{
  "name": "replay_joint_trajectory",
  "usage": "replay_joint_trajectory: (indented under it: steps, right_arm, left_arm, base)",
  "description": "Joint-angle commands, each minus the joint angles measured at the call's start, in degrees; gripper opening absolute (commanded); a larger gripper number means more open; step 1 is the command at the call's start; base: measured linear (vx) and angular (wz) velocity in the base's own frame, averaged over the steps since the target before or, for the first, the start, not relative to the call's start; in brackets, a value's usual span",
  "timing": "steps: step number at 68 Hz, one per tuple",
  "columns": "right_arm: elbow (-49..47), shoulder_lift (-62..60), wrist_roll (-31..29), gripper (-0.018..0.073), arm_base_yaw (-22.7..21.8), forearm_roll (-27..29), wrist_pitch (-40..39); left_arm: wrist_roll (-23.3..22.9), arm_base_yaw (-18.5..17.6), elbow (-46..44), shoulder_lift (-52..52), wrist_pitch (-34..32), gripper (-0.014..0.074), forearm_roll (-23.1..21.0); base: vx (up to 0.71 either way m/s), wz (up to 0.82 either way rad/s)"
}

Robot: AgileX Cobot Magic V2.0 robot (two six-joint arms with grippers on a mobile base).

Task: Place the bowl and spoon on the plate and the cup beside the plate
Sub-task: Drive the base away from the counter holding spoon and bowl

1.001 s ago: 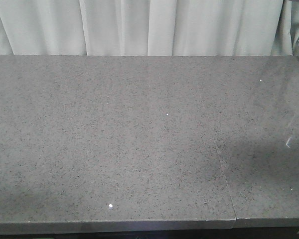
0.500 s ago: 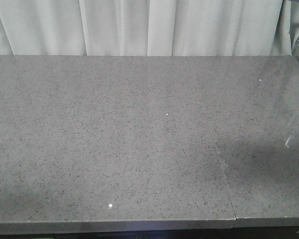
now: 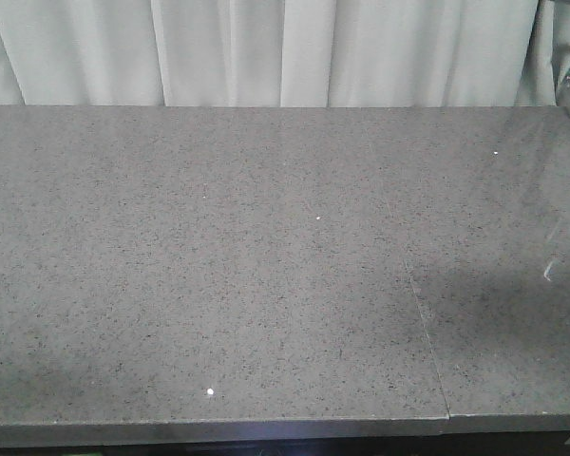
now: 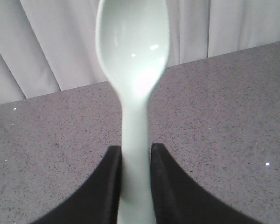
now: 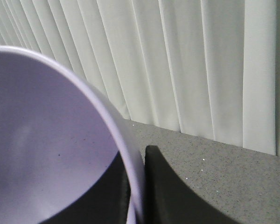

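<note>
Here, the left gripper (image 4: pixel 136 150) is seen clenched on the spoon (image 4: pixel 133 56). The flat handle is pinched between two black fingers (image 4: pixel 100 191), one on each side. The mint-green bowl of the spoon is pointed away from the wrist, with its hollow face turned to the camera. Beyond the spoon, a grey speckled countertop (image 4: pixel 233 116) is laid out, and its far edge is met by a pleated white curtain (image 4: pixel 46 46). The right gripper (image 5: pixel 134 156) is seen clamped on the rim of the bowl (image 5: pixel 46 140), with one black finger (image 5: pixel 165 191) pressed against the outer wall and the other set inside against the lavender inner wall. The bowl is held tilted with its opening turned toward the wrist camera. The left side of that view is filled by it, so whatever lies behind is hidden. To its right a strip of the same countertop is shown, backed by the curtain. From the wrist views, both grippers are judged to be directed out over the counter toward the curtain, but their height above the surface cannot be told. In the front-facing view the countertop is spread across the frame and the curtain is hung along its far edge. On the right a thin seam (image 3: pixel 427 332) is run from the near edge toward the back, and a few white specks (image 3: pixel 212 390) are scattered on the surface.
</note>
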Motion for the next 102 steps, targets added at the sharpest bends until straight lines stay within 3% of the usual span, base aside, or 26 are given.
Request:
replay_joint_trajectory:
  steps: [1, 102]
  right_arm:
    - [-1.4, -1.3, -0.6, -0.0005, -0.1, 3.8, -2.2]
    - [-1.4, -1.3, -0.6, -0.0005, -0.1, 3.8, -2.2]
  left_arm:
    - [-0.5, 0.0, -1.3, -0.5, -3.0, -0.0007, 1.9]
    - [-0.5, 0.0, -1.3, -0.5, -3.0, -0.0006, 1.9]
  base:
    - [0.0, 0.0]
    - [0.0, -0.01]
